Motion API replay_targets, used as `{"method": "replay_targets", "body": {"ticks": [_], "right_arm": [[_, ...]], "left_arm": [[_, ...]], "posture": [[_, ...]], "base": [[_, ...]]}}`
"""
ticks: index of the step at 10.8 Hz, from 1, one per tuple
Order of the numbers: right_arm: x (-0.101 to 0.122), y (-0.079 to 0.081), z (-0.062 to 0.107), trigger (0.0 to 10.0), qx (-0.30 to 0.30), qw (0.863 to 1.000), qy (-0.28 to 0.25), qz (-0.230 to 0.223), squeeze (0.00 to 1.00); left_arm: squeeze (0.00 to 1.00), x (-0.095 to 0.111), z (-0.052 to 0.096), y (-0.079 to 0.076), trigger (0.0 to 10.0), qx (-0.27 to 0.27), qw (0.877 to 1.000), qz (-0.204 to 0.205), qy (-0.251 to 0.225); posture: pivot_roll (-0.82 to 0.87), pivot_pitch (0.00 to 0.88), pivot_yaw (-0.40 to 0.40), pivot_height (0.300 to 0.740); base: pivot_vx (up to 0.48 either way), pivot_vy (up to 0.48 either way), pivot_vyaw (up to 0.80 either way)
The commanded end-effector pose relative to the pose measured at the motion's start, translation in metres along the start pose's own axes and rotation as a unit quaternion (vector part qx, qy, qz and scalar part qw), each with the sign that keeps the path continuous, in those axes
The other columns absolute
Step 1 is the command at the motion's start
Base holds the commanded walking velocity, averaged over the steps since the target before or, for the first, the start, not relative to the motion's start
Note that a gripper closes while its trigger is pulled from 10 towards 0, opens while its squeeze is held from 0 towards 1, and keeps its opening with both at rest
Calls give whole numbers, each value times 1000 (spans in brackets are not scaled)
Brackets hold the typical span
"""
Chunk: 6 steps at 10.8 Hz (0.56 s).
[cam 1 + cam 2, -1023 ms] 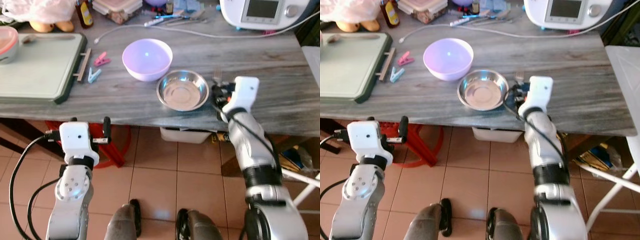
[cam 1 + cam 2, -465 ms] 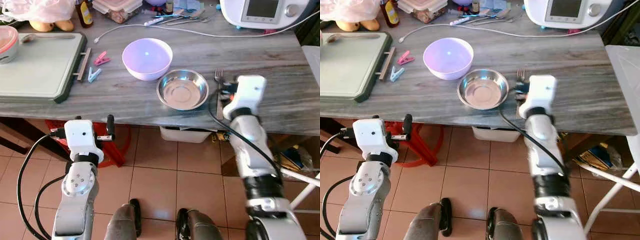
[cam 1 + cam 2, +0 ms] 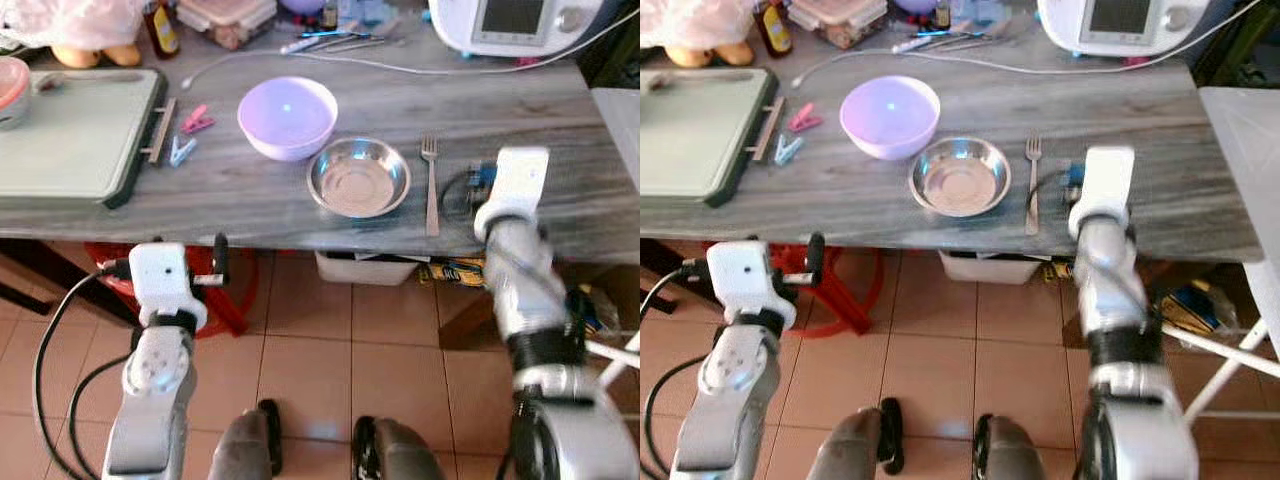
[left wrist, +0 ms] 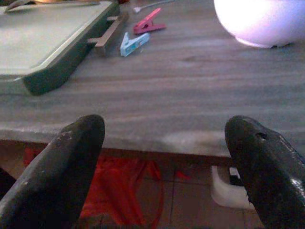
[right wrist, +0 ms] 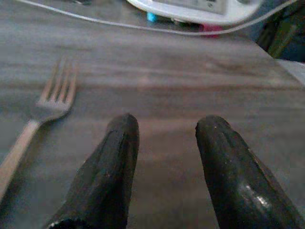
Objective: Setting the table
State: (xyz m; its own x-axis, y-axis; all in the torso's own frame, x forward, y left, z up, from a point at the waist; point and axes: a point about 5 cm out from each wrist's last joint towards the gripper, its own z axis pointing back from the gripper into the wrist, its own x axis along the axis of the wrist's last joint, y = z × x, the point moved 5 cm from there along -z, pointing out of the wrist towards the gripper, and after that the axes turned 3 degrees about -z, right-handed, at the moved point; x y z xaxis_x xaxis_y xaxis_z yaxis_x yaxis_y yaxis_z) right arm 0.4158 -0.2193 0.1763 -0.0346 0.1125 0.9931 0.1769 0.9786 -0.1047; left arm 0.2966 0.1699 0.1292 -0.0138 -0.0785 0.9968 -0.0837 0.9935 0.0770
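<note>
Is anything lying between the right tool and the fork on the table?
Nothing visible. The fork lies flat beside the steel bowl, and only bare table separates it from the right tool, which is open and empty.

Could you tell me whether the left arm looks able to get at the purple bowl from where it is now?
Probably yes: the open left gripper is below the table edge, and bare tabletop lies between it and the purple bowl.

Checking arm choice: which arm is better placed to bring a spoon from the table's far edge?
Probably the right: its pincer is over the table; the left pincer hangs below the edge.
</note>
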Motion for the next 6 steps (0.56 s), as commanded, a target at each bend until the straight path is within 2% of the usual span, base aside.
{"method": "replay_targets", "body": {"ticks": [1, 6], "right_arm": [[-12, 5, -2, 10000, 16, 999, 31, -1, 0], [-17, 28, -11, 10000, 77, 995, 70, -9, 0]], "left_arm": [[0, 1, 4, 6, 10000, 3, 1000, -6, 2], [0, 2, 6, 7, 10000, -1, 1000, -12, 8]], "posture": [[64, 249, 41, 740], [74, 262, 46, 740]], "base": [[0, 0, 0], [0, 0, 0]]}}
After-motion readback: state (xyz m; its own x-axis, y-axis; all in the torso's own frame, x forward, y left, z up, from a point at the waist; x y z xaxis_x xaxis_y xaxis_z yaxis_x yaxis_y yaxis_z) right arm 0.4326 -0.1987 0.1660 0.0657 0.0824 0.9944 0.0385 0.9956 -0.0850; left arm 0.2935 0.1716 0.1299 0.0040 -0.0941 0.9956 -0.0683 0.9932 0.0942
